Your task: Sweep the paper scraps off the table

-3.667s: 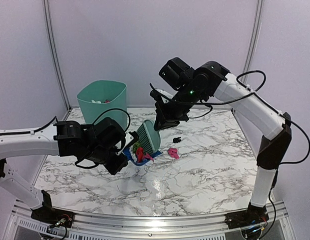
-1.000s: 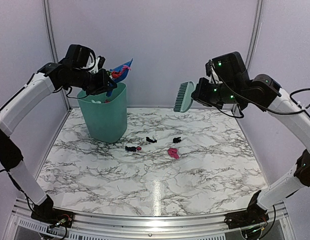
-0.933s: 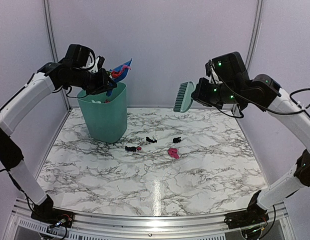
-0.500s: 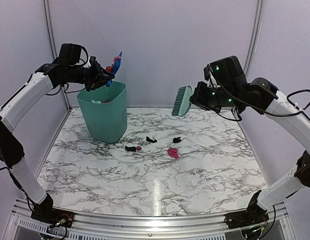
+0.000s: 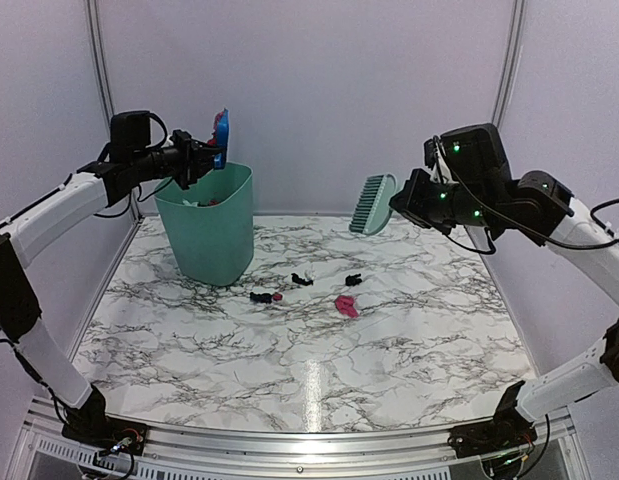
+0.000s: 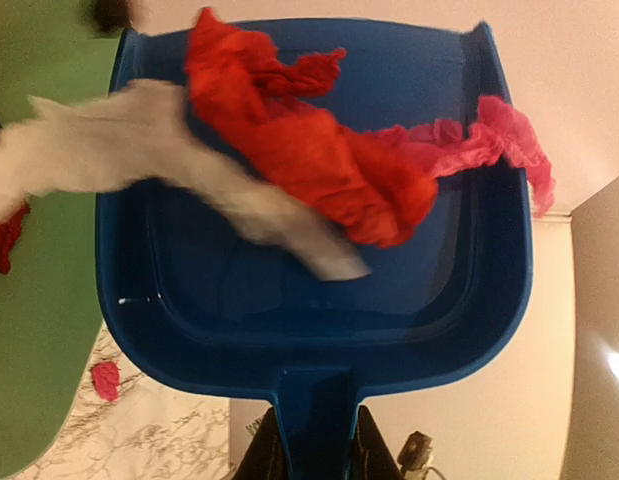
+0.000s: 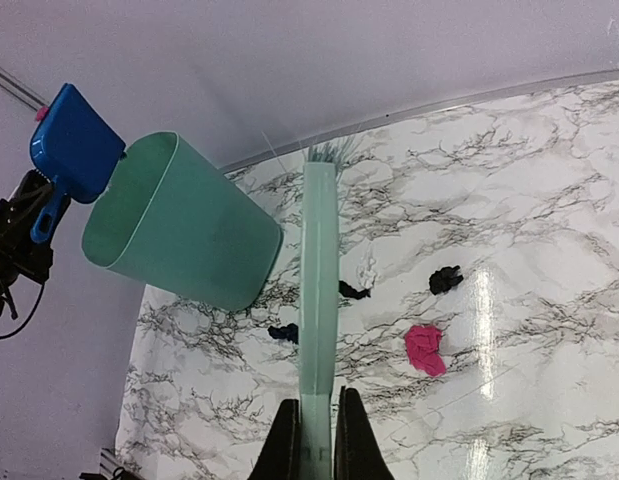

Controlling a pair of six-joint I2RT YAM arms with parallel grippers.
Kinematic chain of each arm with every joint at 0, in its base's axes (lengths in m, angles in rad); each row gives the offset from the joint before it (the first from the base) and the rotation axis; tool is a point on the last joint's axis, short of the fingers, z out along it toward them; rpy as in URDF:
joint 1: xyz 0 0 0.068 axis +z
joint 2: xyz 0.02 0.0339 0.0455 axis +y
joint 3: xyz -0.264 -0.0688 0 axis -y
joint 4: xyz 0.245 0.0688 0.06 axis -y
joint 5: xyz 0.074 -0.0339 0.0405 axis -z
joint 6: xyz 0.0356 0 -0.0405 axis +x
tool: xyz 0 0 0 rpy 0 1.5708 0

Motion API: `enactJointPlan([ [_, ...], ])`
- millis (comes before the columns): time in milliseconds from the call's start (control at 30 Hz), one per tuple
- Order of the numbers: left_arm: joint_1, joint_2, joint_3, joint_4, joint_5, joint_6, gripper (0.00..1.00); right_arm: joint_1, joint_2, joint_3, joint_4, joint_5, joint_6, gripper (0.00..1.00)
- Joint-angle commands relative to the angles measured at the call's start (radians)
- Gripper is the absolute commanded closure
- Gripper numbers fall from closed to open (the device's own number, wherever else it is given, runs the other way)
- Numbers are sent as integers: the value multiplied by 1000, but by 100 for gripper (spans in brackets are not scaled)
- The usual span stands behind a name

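Note:
My left gripper point(image 5: 194, 157) is shut on the handle of the blue dustpan point(image 5: 220, 139), tipped steeply over the teal bin point(image 5: 209, 225). In the left wrist view point(image 6: 314, 455) the dustpan point(image 6: 239, 300) holds red point(image 6: 309, 150), pink point(image 6: 499, 135) and a blurred white paper scrap point(image 6: 189, 175) sliding out. My right gripper point(image 5: 404, 205) is shut on the mint-green brush point(image 5: 371, 204), held high over the table's point(image 5: 389, 350) back right; the right wrist view shows the brush point(image 7: 318, 290) between the fingers point(image 7: 316, 450). On the table lie a pink scrap point(image 5: 346, 305), and black scraps point(image 5: 354, 279) point(image 5: 301, 280) point(image 5: 261, 296).
The teal bin stands at the table's back left, also in the right wrist view point(image 7: 179, 230). White frame posts point(image 5: 99, 100) and purple walls close in the back and sides. A metal rail point(image 5: 289, 445) edges the near side.
My left gripper has tipped the dustpan from slanted to nearly upright over the bin. My right arm has moved slightly right with the brush. Earlier both worked low on the table.

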Motion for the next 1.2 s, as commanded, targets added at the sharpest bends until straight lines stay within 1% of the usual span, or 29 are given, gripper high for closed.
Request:
enactJointPlan([
  [0, 21, -30, -15, 260, 54, -202, 100, -9, -45, -16, 42, 38, 42, 100],
  [333, 21, -30, 18, 312, 72, -316, 100, -10, -75, -44, 42, 45, 72, 100],
  [467, 24, -31, 33, 312, 80, -290, 100, -9, -71, -45, 55, 38, 72, 100],
  [600, 24, -53, 11, 307, 80, -263, 100, -9, -63, -42, 68, 35, 75, 100],
  [700, 24, -74, 0, 281, 84, -224, 100, -9, -51, -38, 87, 30, 78, 100],
  [733, 24, -82, 5, 247, 82, -201, 100, -9, -47, -36, 92, 28, 77, 100],
  [767, 25, -88, 29, 167, 75, -151, 100, -9, -37, -32, 98, 23, 77, 100],
  [833, 22, -88, 118, -67, 45, 29, 100, -9, -13, -19, 108, 15, 73, 100],
  [867, 19, -94, 151, -149, 26, 112, 100, -9, 4, -12, 112, 7, 69, 100],
  [933, 19, -119, 166, -259, -8, 232, 100, -9, 43, 11, 116, -10, 62, 100],
  [1033, 14, -164, 148, -393, -65, 400, 100, -9, 120, 66, 119, -47, 58, 100],
  [1167, -36, -230, 143, -573, -201, 630, 100, -10, 223, 136, 140, -109, 56, 100],
])
